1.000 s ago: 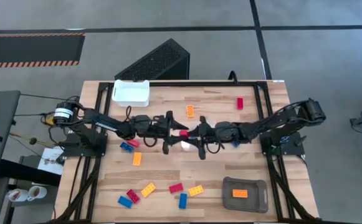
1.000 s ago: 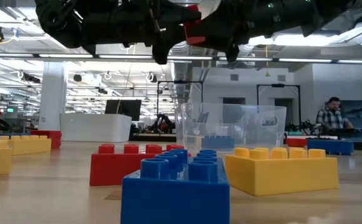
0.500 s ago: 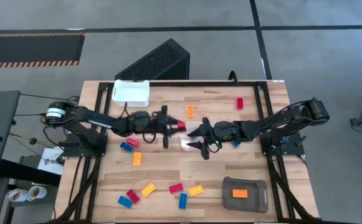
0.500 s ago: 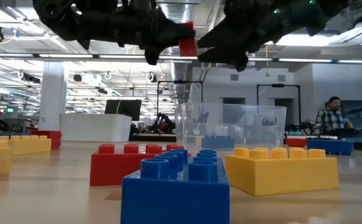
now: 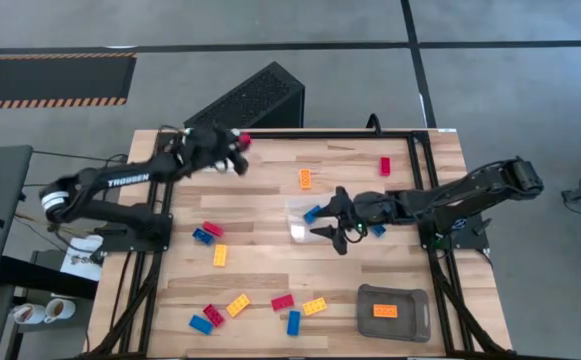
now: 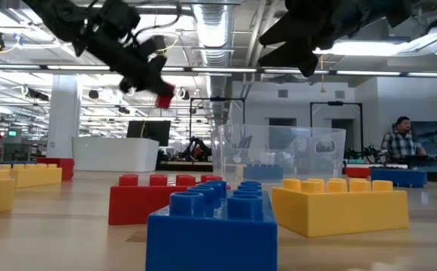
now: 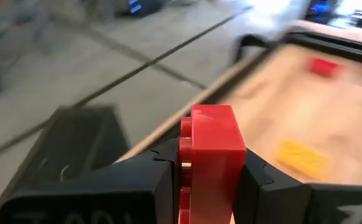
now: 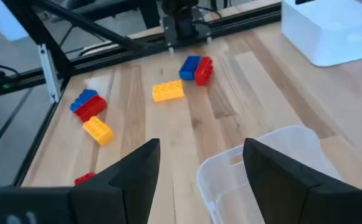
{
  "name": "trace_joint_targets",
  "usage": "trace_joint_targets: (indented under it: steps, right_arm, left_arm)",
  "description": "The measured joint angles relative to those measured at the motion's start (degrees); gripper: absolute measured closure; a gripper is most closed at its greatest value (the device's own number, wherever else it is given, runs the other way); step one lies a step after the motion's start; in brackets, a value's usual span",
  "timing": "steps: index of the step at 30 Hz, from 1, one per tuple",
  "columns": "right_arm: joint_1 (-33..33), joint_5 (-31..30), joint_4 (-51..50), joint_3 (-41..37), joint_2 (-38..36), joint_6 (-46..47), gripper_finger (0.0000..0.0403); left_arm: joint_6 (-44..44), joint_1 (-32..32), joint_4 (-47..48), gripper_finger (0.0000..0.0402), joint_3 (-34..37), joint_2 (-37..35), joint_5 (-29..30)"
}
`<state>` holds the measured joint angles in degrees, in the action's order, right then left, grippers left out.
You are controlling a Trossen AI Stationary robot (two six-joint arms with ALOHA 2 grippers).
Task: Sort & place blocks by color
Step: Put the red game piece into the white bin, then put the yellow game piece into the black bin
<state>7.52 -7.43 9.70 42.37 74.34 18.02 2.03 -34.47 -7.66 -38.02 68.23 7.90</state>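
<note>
Table: the pale wooden table top (image 5: 270, 270) with a black metal frame carries all things.
Left arm: the dark arm with the white word "TROSSEN" (image 5: 133, 179) on its link reaches to the far left corner of the table.
Right arm: the dark arm comes in from the right side, toward the table's middle.
Grey tray: the dark grey plastic tray (image 5: 368, 312) stands at the near right corner, with one orange brick (image 5: 385, 311) in it.
White container: the white plastic box (image 8: 336, 31) shows in the right wrist view; in the high view the left arm hides it.
Clear container: the clear plastic tub (image 5: 296, 221) stands at the table's middle, just beside the right gripper.
Left gripper: the left gripper (image 5: 233, 147) is clamped on a small red studded brick (image 7: 209, 158), held above the far left corner.
Right gripper: the right gripper (image 5: 328, 219) has its fingers (image 8: 121, 180) spread wide and holds nothing.
Loose blocks: red, blue and yellow bricks lie scattered, most along the near edge (image 5: 236, 305); one orange (image 5: 305, 179) and one red (image 5: 384, 166) lie at the far side.
</note>
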Motion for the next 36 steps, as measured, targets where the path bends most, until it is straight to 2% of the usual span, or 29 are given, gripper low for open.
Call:
trace_joint_targets:
  steps: [5, 10, 15, 22, 25, 32, 36]
  right_arm:
    - [-0.21, -0.14, -0.67, -0.04, 1.06, 0.11, 0.0158]
    - [-0.23, -0.17, -0.63, -0.02, 0.99, 0.10, 0.0158]
    - [-0.23, -0.17, -0.59, -0.02, 0.99, 0.10, 0.0158]
    - [0.37, -0.17, -0.87, -0.02, 0.99, 0.09, 0.0159]
    - [0.41, -0.15, -1.47, -0.02, 0.99, 0.08, 0.0159]
    - [0.31, -0.18, -2.63, -0.02, 0.99, 0.37, 0.0159]
    - [0.31, -0.17, -2.63, -0.02, 0.99, 0.37, 0.0159]
  left_arm:
    - [2.19, -11.15, 2.37, 0.0343, 0.05, 2.74, -7.35]
    - [5.58, -15.65, 2.46, 0.0338, 0.04, 7.17, -11.21]
    - [6.00, -15.84, -0.03, 0.0311, 0.04, 12.08, -9.70]
    - [7.48, -15.94, -0.56, 0.0305, 0.04, 15.52, -9.43]
    - [7.17, -16.15, -0.51, 0.0286, 0.04, 14.57, -9.14]
    - [6.15, -15.51, 2.20, 0.0214, 0.04, 10.19, -8.48]
    - [6.00, -13.28, 4.08, 0.0197, 0.04, 5.04, -6.10]
